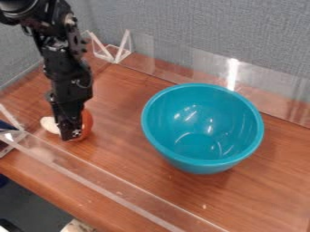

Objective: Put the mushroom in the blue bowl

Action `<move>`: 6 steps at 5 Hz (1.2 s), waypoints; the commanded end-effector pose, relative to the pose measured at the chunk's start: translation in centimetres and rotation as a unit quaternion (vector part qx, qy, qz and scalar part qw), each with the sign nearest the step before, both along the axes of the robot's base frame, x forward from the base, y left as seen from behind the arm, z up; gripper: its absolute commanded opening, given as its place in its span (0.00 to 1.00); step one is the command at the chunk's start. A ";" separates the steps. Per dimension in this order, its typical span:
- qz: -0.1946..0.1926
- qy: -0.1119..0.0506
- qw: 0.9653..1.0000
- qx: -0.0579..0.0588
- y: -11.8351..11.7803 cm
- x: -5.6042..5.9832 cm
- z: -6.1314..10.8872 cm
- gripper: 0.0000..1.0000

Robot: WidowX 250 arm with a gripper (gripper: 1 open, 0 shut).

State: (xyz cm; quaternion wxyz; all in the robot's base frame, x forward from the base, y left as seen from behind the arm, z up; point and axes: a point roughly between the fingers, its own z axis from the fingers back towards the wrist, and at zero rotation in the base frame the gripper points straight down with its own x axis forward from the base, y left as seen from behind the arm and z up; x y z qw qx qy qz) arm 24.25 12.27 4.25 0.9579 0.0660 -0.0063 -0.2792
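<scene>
Mushroom (85, 124) lies at the left part of the wooden counter (143, 168), outside the blue bowl (204, 127) and well apart from it. Its pale stem shows to one side of the claw (71, 134), its orange-red cap to the other. The claw's fingers are down around it and appear closed on it; you have, in my judgement, a grip. Whether the mushroom bears on the surface or hangs just above it, you cannot tell from this view.

Progress: reach and grasp look done. Lift, carry across, lowering and release remain outstanding; the bowl holds nothing that you can see. I put the job at roughly the midway stage.

Edges: the counter's front edge runs diagonally below the claw on the left, so you should avoid drifting that way. A white and blue object (10, 136) sits at the picture's left border, near the stem side. A white wire frame (111, 47) stands behind, beside the wall (194, 32).

Room: you have bare wood between the mushroom and the bowl. The near rim is the likely snag; raise the load above it before crossing, then release over the middle.
</scene>
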 end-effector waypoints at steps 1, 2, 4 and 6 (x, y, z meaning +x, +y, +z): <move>0.009 -0.034 0.999 0.012 0.7 0.7 2.0 0.00; 0.010 -0.036 0.999 0.011 0.6 0.7 2.3 0.00; 0.011 -0.039 0.999 0.010 0.5 0.7 2.7 0.00; -0.003 -0.055 0.998 0.009 -0.3 0.7 5.1 0.00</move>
